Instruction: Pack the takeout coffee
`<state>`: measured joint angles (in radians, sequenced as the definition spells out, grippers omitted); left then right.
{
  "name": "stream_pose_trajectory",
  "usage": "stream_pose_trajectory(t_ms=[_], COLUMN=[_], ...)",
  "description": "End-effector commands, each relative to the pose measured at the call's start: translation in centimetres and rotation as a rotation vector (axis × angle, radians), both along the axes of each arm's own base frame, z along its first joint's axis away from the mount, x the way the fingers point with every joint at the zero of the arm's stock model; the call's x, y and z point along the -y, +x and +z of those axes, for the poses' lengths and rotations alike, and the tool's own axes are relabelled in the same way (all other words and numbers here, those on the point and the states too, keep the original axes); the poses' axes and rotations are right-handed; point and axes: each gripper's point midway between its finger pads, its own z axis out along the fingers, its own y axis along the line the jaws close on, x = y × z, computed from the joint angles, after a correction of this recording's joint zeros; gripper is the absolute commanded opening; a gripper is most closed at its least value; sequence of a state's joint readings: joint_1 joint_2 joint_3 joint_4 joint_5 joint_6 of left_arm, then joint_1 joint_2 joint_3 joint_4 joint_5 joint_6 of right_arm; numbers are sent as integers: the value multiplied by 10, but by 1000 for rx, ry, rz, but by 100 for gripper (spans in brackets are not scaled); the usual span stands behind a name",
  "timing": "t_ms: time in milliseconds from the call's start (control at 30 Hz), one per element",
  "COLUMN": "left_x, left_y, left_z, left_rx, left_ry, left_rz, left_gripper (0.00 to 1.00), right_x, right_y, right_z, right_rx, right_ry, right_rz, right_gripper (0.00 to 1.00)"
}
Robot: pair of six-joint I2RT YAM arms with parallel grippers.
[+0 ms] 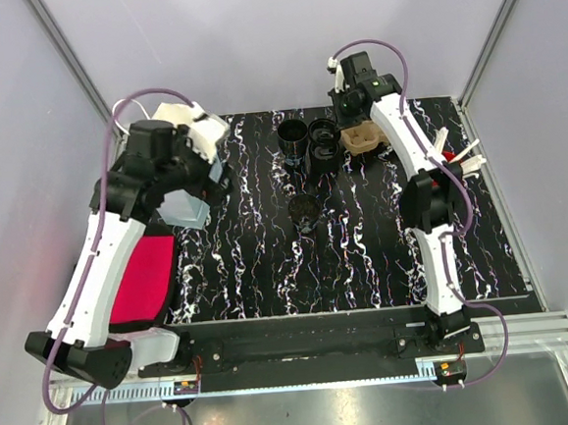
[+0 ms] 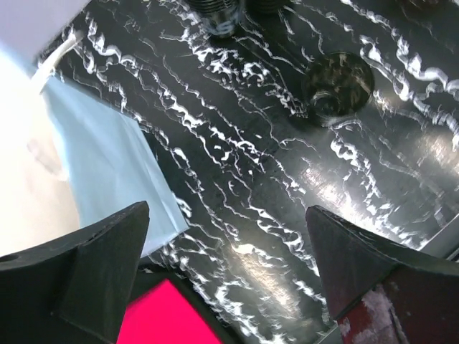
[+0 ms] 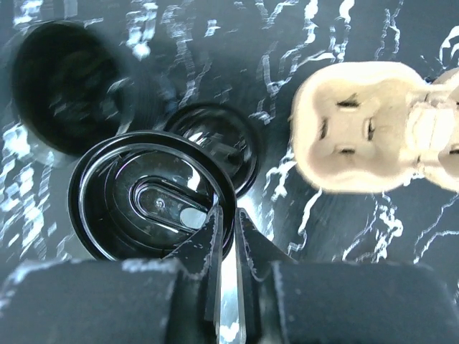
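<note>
The black lid (image 3: 150, 193) sits at the far middle of the desk (image 1: 366, 255), tilted and partly covering an open cup (image 3: 233, 143). The right pincer (image 3: 228, 231) has narrowed to a slit and grips the lid by its near rim, one finger inside and one outside. The right arm is stretched long toward the far edge, with its wrist bent down over the cups. A second cup (image 3: 61, 89) stands just left of the lid, and a pale pulp tray (image 3: 366, 125) lies to the right, apart from it. A lone cup (image 1: 304, 211) stands nearer the middle of the desk.

The left arm is folded at the left side. The left pincer (image 2: 228, 211) is spread wide, holds nothing, and hangs above the desk just beside a white paper bag (image 2: 100, 165). A pink pad (image 1: 142, 278) lies near that arm.
</note>
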<state>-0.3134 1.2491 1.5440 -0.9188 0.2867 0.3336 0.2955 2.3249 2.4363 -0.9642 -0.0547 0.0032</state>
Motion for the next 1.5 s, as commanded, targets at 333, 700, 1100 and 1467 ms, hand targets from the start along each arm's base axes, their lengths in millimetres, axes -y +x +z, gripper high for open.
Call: stream_pose_trajectory(t_ms=[333, 700, 1100, 1467], left_x=[39, 92, 137, 141], left_y=[36, 9, -48, -51], left_z=[42, 65, 58, 43], left_rx=[409, 510, 491, 498], left_ry=[321, 288, 139, 152], left_rz=[-208, -627, -1059, -1135], left_gripper=[99, 99, 99, 97], right_x=[-29, -60, -87, -88], right_y=[-131, -203, -255, -304], right_z=[124, 115, 133, 145], right_rx=[7, -235, -221, -177], right_ry=[187, 418, 501, 513], right_rz=[424, 769, 1012, 1152], right_gripper=[13, 11, 13, 12])
